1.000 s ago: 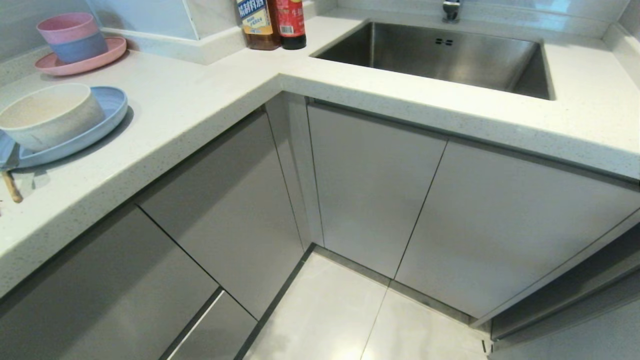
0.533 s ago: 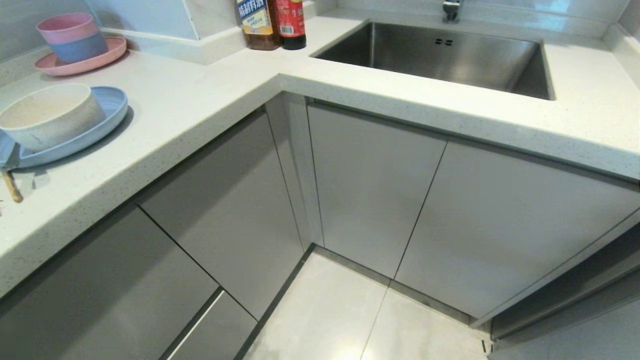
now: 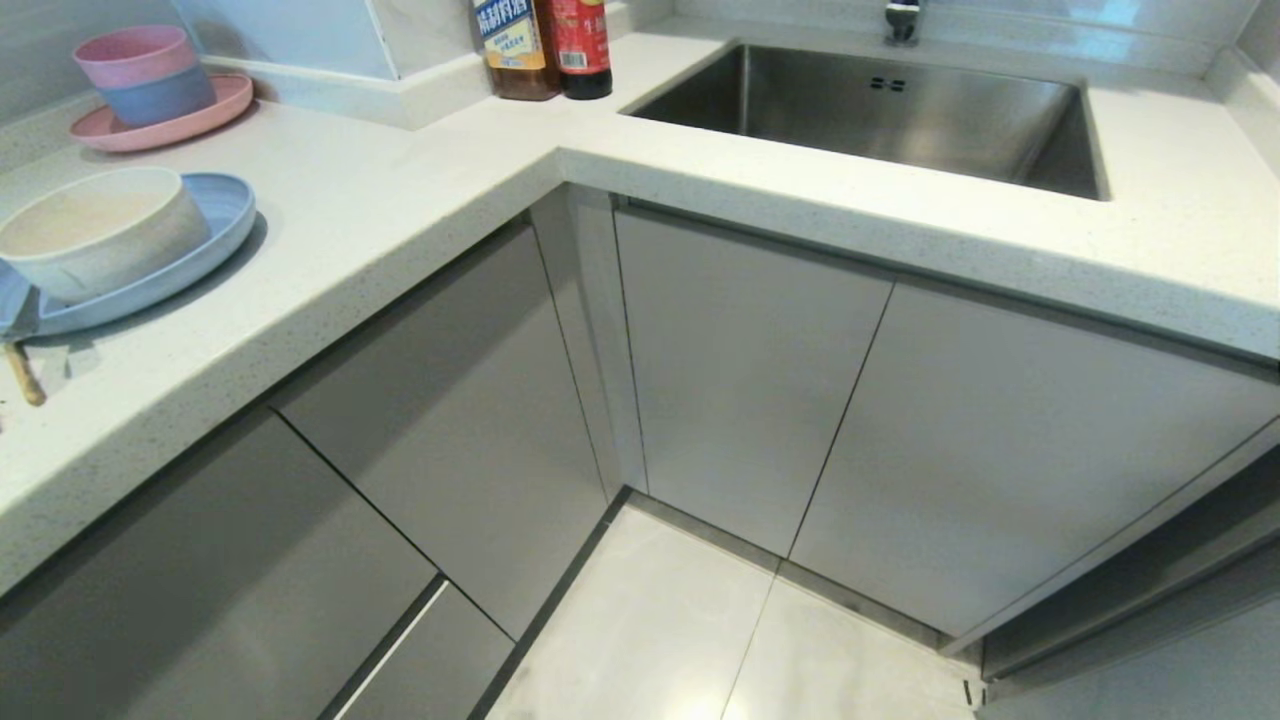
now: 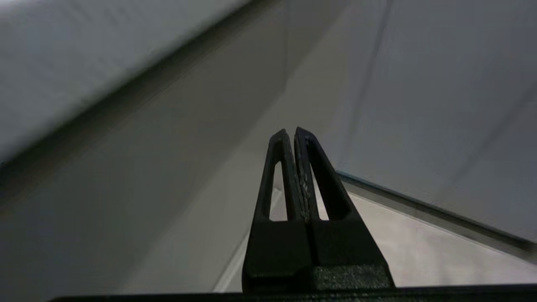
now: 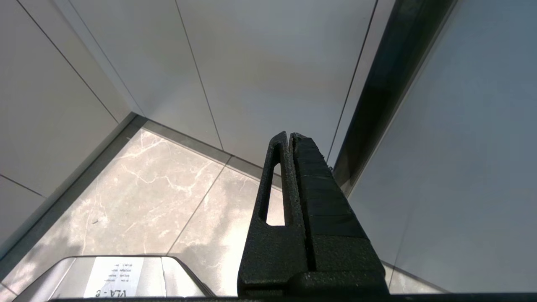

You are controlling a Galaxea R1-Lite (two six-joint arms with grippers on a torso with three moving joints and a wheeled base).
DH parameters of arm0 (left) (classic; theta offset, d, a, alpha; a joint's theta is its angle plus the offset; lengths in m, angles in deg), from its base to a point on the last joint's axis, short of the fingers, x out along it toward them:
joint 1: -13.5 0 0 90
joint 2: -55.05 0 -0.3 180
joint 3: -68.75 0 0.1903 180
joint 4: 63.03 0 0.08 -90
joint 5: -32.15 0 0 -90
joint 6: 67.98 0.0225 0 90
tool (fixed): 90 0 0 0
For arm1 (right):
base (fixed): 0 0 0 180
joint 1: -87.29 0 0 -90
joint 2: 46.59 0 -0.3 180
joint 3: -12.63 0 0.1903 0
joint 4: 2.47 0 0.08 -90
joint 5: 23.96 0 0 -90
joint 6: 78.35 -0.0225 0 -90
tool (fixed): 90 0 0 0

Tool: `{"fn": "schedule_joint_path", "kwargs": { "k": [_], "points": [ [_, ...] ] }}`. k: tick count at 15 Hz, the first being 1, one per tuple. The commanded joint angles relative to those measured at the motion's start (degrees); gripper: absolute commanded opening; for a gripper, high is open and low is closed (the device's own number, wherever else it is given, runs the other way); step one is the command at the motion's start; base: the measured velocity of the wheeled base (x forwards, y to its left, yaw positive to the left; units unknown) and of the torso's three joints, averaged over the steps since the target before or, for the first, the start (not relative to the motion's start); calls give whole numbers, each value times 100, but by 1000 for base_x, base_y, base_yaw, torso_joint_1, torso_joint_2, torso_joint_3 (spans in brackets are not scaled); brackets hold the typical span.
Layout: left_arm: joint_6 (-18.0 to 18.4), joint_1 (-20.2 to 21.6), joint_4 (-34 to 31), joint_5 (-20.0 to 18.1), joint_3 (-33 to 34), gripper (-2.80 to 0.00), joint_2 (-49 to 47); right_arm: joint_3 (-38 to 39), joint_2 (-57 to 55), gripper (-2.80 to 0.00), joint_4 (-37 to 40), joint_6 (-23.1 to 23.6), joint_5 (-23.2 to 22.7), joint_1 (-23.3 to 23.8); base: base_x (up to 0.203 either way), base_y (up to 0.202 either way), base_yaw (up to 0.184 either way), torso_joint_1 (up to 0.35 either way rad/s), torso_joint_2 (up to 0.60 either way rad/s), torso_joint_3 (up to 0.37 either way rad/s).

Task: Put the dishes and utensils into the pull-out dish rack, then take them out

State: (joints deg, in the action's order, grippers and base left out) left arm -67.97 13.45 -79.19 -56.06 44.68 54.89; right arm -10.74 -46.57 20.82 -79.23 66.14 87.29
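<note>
Head view: small cream-white round bowl (image 3: 92,230) sits on large round pale blue plate (image 3: 205,240), far left of white speckled countertop (image 3: 400,210); wooden utensil handle (image 3: 24,374) just beside plate's near edge. Pull-out rack not seen, grey cabinet fronts (image 3: 740,380) all closed. L gripper (image 4: 290,133) clenched, empty, near cabinets. R gripper (image 5: 288,136) clenched, empty, above marble floor tiles (image 5: 159,197).

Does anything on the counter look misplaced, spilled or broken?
Nothing stands out. The cream bowl sits upright on the blue plate, the pink and blue bowls are neatly stacked, and no spill shows.
</note>
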Motion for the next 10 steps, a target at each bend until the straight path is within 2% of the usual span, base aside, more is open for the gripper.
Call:
{"fn": "schedule_joint_path", "kwargs": {
  "k": [1, 2, 5, 10],
  "points": [
    [-73, 2, -403, -71, 190, -280, 11, 9, -2, -280, -1, 0, -1, 0, 0, 0, 0, 0, 0, 0],
    [-72, -2, -855, -163, 44, -280, 14, 9, -2, -280, -1, 0, -1, 0, 0, 0, 0, 0, 0, 0],
    [-255, -4, -827, -207, 44, -280, 16, 9, -2, -280, -1, 0, -1, 0, 0, 0, 0, 0, 0, 0],
    [-270, -4, -628, -144, 105, -280, 16, 9, -2, -280, -1, 0, -1, 0, 0, 0, 0, 0, 0, 0]
  ]
}}
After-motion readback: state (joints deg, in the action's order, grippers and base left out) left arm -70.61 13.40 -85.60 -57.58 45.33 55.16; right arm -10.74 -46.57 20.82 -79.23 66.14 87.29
